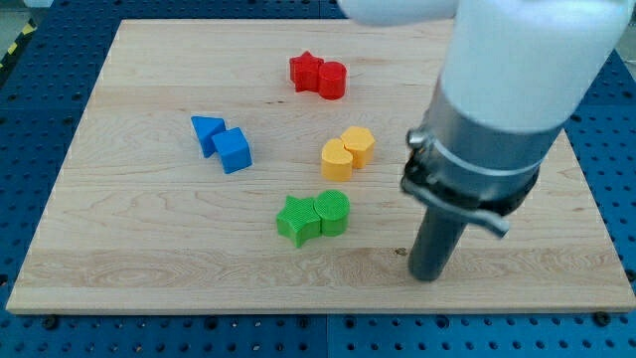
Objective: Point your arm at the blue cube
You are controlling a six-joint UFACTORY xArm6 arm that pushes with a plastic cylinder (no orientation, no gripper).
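My tip [429, 276] is down on the wooden board [119, 239], near-right area, well apart from every block. The rod hangs from the big white-and-grey arm body [497, 89] that fills the upper right of the view. No jaws on this rig, only a plain rod, so nothing to call spread or pinched.

Blue cube [234, 150] sits left of centre, mid-depth on the board. It touches the blue triangular block [207, 132], which lies just to its left and slightly farther back. My tip is well to the right of the cube and nearer the board's near edge; the green pair lies roughly between them.

Other blocks, all in touching pairs:
- Red star-like block [306, 72] with a red rounded block [333, 79] on its right, far centre.
- Yellow hexagonal block [359, 144] with a yellow rounded block [337, 159] just left and nearer, centre-right.
- Green star [296, 219] with a green rounded block [334, 211] on its right, near centre. This pair is the closest to my tip, but still clearly apart.

Blue perforated table [40, 109] surrounds the board.
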